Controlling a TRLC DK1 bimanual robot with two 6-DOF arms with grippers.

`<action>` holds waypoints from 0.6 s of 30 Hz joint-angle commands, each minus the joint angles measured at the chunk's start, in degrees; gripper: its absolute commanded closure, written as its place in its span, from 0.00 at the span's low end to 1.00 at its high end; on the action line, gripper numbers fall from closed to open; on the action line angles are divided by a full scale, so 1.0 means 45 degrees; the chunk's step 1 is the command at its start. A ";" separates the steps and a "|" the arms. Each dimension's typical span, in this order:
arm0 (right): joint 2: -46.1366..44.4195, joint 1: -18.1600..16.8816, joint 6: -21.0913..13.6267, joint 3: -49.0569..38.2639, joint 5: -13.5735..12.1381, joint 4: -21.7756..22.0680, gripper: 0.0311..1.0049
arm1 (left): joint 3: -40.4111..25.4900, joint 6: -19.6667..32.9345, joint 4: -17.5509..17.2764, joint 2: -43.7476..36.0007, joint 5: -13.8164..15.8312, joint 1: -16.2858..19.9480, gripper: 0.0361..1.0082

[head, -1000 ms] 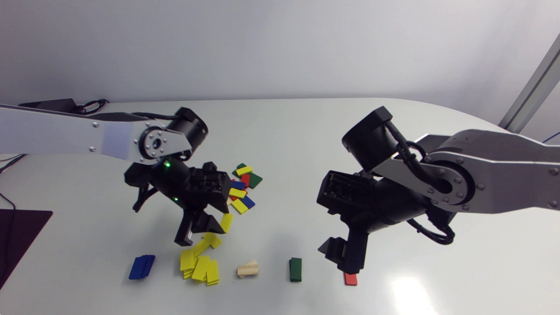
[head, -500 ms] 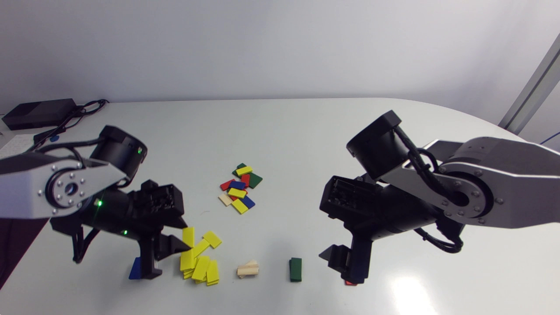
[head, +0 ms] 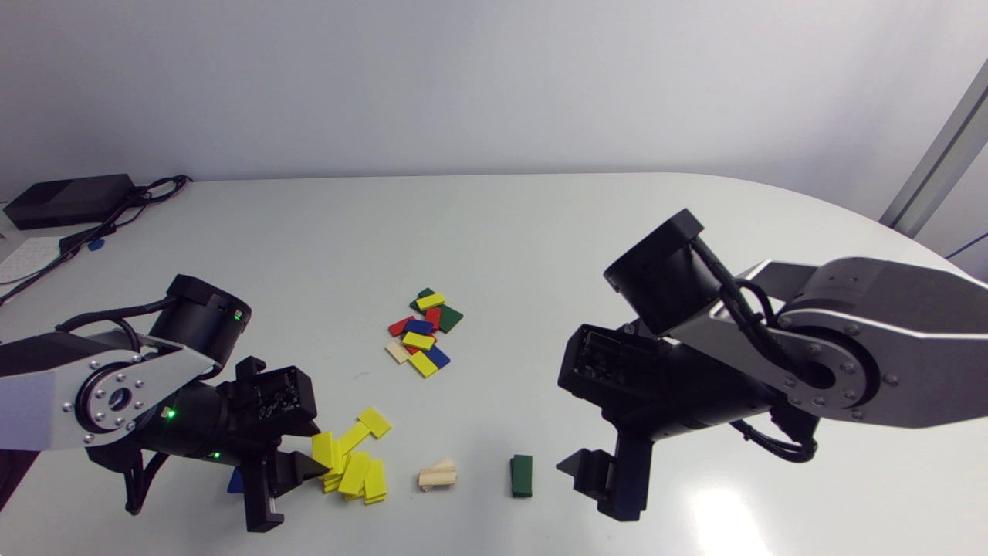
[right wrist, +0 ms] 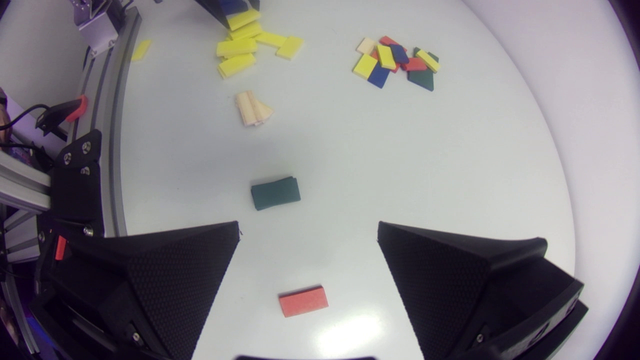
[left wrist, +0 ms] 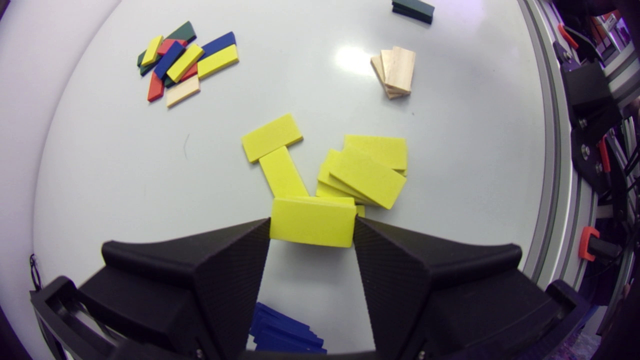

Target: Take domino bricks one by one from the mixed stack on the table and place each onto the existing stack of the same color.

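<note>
On the bench [head: 509,232], right fingers [right wrist: 190,280] at lower right of the frame spread wide and empty, left fingers [left wrist: 220,280] at lower left pinching from both sides, mixed stack [head: 423,333] at centre, yellow stack [head: 361,475] just beside the pinched yellow brick [left wrist: 312,222].

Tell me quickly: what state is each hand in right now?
Left hand: closed on a yellow brick.
Right hand: open, holding nothing; a red brick lies on the table beneath it.
</note>
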 commanded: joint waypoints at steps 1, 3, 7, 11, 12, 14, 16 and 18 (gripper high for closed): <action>-0.0267 0.0103 0.0157 -0.0382 0.0017 0.0020 0.04 | -0.0307 -0.0214 0.0107 0.0201 -0.0036 -0.0072 0.64; -0.0345 0.0083 0.0157 -0.0402 0.0036 0.0001 0.04 | -0.0307 -0.0214 0.0107 0.0240 -0.0036 -0.0151 0.64; -0.0404 0.0005 0.0118 -0.0402 0.0036 0.0020 0.04 | -0.0307 -0.0214 0.0087 0.0240 -0.0036 -0.0229 0.53; -0.0345 -0.0034 0.0098 -0.0402 0.0036 0.0079 0.04 | -0.0327 -0.0175 -0.0010 0.0201 -0.0036 -0.0365 0.38; -0.0306 -0.0034 0.0098 -0.0382 0.0017 0.0079 0.04 | -0.0366 -0.0175 -0.0050 0.0201 -0.0036 -0.0404 0.34; -0.0267 -0.0054 0.0059 -0.0363 0.0036 0.0098 0.04 | -0.0327 -0.0194 -0.0030 0.0220 -0.0036 -0.0463 0.30; -0.0228 -0.0073 0.0039 -0.0363 0.0036 0.0098 0.04 | -0.0307 -0.0214 -0.0030 0.0338 -0.0036 -0.0463 0.24; -0.0189 -0.0093 0.0020 -0.0402 0.0017 0.0098 0.04 | -0.0288 -0.0214 -0.0030 0.0455 -0.0036 -0.0463 0.23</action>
